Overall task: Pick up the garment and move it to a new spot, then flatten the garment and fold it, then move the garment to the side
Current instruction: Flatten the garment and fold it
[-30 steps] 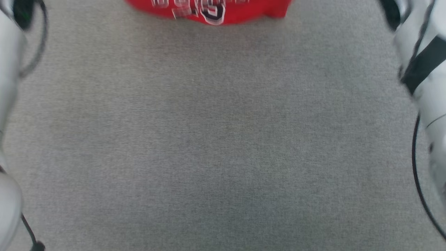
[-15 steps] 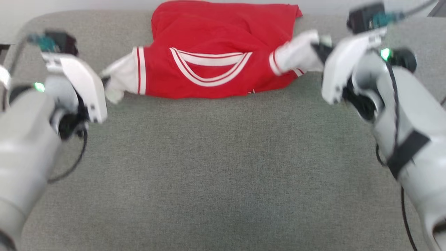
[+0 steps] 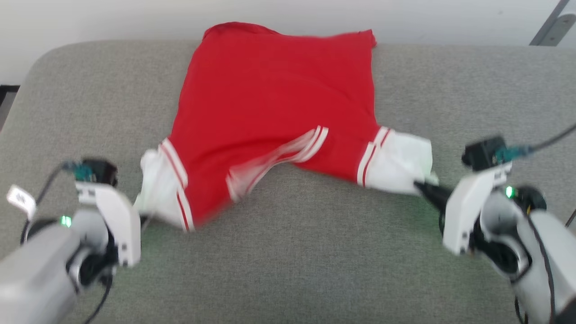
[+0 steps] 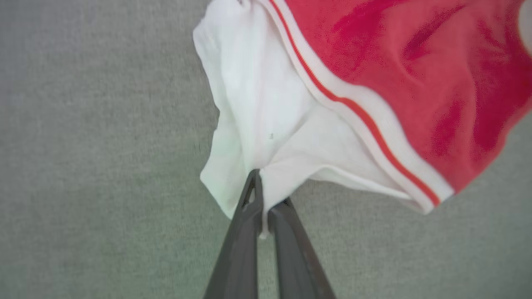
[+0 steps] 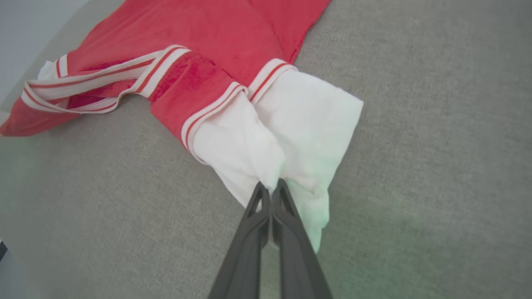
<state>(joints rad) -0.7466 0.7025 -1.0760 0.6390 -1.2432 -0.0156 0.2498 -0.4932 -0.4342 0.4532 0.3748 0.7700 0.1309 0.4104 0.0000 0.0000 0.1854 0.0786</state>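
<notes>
Red garment [image 3: 270,99] has sleeves pinched by left claw [image 4: 266,194] and right claw [image 5: 271,185].

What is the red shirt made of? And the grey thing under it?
The garment looks like thin, soft matte cloth: it bunches and creases where the fingers pinch its white sleeve. The grey surface seems woven upholstery fabric, perhaps padded: fine weave, rounded corner.
</notes>
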